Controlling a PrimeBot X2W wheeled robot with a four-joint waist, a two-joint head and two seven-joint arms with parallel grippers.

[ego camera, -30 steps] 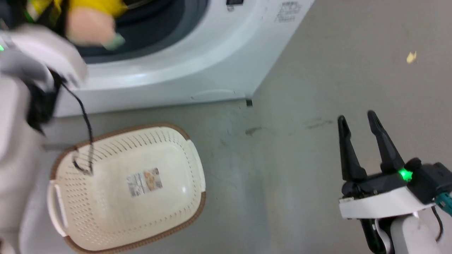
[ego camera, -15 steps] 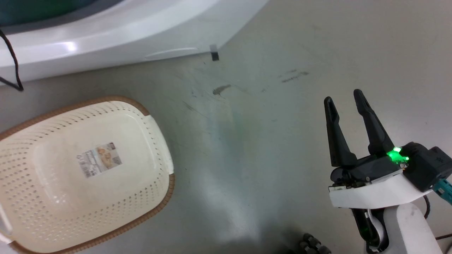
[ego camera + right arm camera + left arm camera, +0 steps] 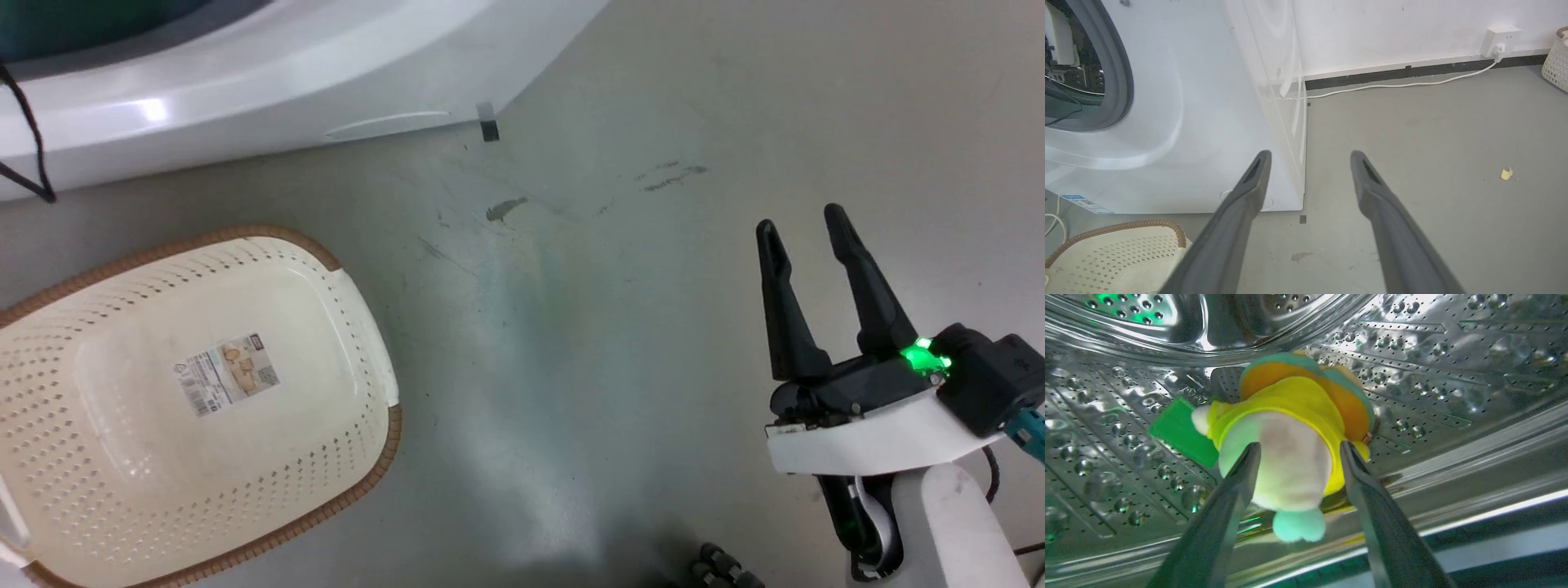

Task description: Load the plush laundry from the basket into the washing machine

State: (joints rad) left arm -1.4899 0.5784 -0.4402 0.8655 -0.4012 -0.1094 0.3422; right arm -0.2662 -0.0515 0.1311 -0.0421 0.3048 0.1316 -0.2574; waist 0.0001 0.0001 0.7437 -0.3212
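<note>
The plush laundry (image 3: 1290, 416), a doll with a cream-pink head, yellow top and orange bottom, lies inside the washing machine's steel drum (image 3: 1412, 355). My left gripper (image 3: 1299, 447) is open, its fingers spread wide on either side of the doll's head. The washing machine (image 3: 286, 73) fills the head view's top left, and its grey door seal shows in the right wrist view (image 3: 1208, 102). On the floor in front of it stands the basket (image 3: 245, 506), also (image 3: 1118, 245), holding just its paper label (image 3: 227, 374). At the lower right my right gripper (image 3: 804, 229), also (image 3: 1309, 157), hangs open over bare floor.
A black cable (image 3: 24, 131) hangs along the washer's front at the left. A white power cord runs along the skirting to a wall socket (image 3: 1500, 41). Another white basket (image 3: 1555, 61) stands at the far right. A yellow scrap (image 3: 1506, 173) lies on the grey floor.
The head camera has tilted down, so most of the washer's opening and my left arm with the plush have left its view. The right gripper has stayed open in place.
</note>
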